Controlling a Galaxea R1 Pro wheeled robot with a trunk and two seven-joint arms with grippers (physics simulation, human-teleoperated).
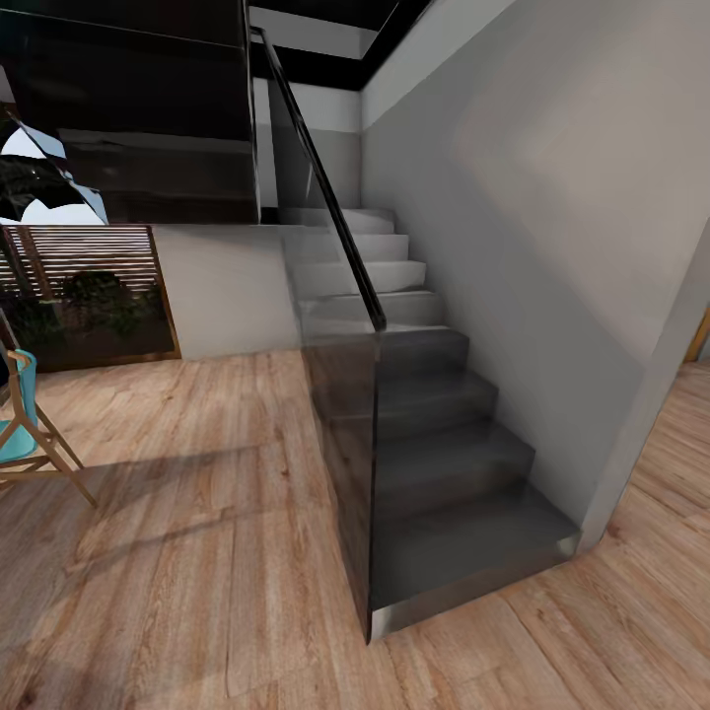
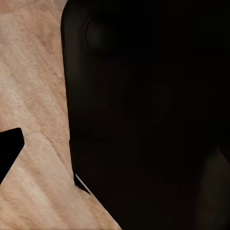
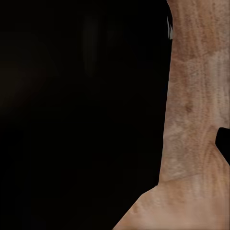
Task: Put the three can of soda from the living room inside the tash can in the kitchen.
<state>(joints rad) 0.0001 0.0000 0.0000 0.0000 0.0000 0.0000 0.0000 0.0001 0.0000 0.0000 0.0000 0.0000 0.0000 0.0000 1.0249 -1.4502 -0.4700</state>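
Staircase (image 1: 434, 414) ahead, plank floor (image 1: 197, 552) open left, chair (image 1: 25, 424) perhaps

Light wood plank floor (image 1: 197, 552), perhaps the living room's, meets a dark staircase (image 1: 444, 493).

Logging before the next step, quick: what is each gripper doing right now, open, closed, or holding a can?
Left gripper: cannot be told; its wrist view shows a dark mass over the wood floor.
Right gripper: cannot be told, same dark mass.
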